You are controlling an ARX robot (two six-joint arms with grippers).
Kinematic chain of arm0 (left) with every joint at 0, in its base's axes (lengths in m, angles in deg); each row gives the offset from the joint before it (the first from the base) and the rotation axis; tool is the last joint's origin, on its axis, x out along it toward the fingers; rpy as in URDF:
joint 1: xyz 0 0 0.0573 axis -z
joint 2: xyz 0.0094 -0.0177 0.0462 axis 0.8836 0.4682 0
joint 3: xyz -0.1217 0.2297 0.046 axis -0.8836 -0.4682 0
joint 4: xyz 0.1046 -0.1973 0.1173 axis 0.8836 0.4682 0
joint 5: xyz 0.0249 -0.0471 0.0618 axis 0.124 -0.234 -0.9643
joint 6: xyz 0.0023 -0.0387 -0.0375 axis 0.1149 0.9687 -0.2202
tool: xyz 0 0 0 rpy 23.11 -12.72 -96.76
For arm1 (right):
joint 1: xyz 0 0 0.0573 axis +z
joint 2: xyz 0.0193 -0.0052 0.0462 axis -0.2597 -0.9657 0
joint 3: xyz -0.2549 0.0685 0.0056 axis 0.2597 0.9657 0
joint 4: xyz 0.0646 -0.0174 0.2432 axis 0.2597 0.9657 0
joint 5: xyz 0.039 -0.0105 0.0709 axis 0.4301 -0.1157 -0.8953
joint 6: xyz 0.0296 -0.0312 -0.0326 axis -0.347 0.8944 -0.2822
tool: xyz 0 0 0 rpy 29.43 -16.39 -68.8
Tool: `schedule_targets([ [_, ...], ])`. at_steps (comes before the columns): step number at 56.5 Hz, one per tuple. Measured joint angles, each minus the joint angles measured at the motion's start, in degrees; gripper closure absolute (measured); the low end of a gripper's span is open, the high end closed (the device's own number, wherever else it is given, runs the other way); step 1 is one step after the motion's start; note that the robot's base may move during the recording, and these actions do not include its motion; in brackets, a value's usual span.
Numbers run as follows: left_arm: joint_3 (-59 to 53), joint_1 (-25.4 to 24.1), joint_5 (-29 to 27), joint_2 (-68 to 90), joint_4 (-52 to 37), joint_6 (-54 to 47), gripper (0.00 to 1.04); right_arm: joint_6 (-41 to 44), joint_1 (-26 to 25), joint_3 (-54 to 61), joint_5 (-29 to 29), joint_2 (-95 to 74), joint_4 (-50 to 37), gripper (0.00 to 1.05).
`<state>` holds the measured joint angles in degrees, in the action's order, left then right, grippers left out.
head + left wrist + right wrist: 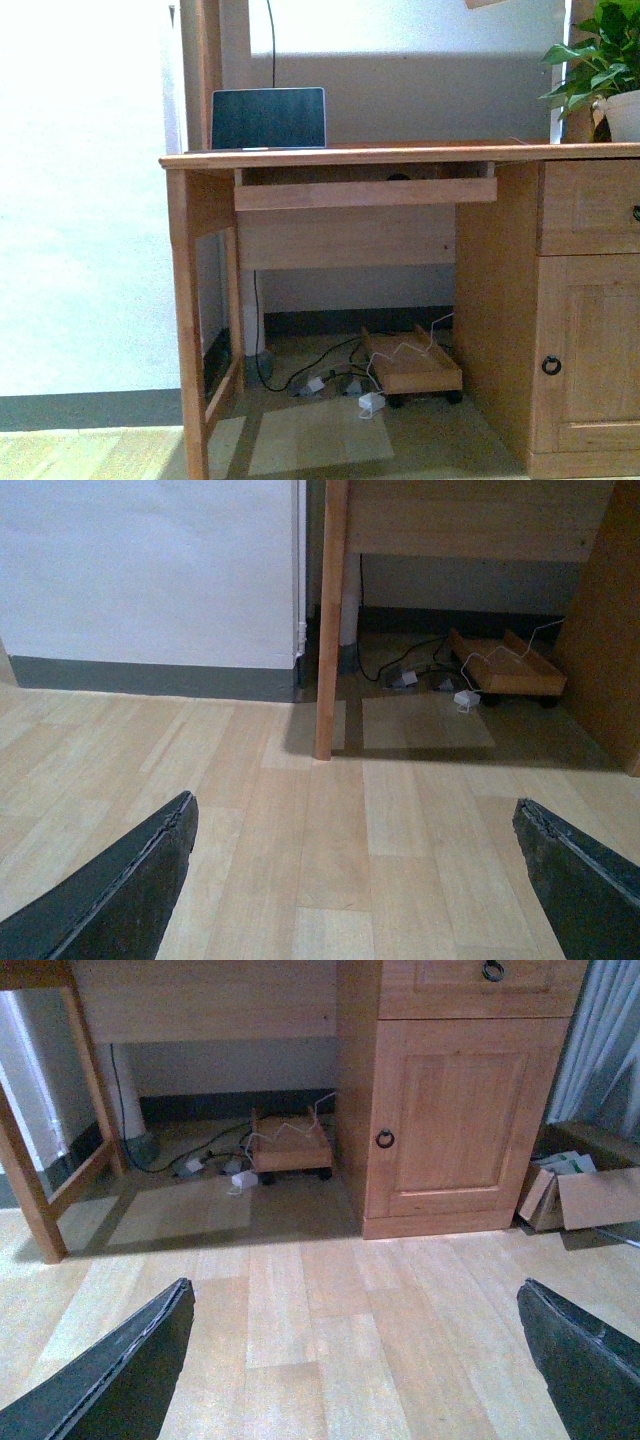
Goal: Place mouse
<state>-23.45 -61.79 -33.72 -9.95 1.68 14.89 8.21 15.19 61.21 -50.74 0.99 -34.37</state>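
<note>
Barely visible, the small dark blue-grey domed wireless mouse is judged to be the dark hump glimpsed on the pull-out wooden tray under the front edge of the light-brown wooden counter; it is too small to be confirmed. The left gripper and right gripper are seen low over the pale plank floor, jaws spread wide and empty. The mouse is expected to be light, rigid and smooth, so it is best pinched across its narrow sides.

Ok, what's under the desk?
On the floor, a wooden wheeled stand, black cables, a white adapter. In the pull-out tray only a dark hump, maybe the mouse, shows above its front; the rest is hidden.
</note>
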Motion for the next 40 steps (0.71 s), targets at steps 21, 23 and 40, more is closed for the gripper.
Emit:
schedule_targets([
  [21, 0.0, 0.0, 0.0, 0.0, 0.0, 0.02, 0.08, 0.0, 0.0, 0.0, 0.0, 0.0, 0.0, 0.07],
  [23, 0.0, 0.0, 0.0, 0.0, 0.0, 0.02, 0.08, 0.0, 0.0, 0.0, 0.0, 0.0, 0.0, 0.07],
  [40, 0.0, 0.0, 0.02, 0.0, 0.0, 0.02, 0.08, 0.0, 0.0, 0.0, 0.0, 0.0, 0.0, 0.07],
])
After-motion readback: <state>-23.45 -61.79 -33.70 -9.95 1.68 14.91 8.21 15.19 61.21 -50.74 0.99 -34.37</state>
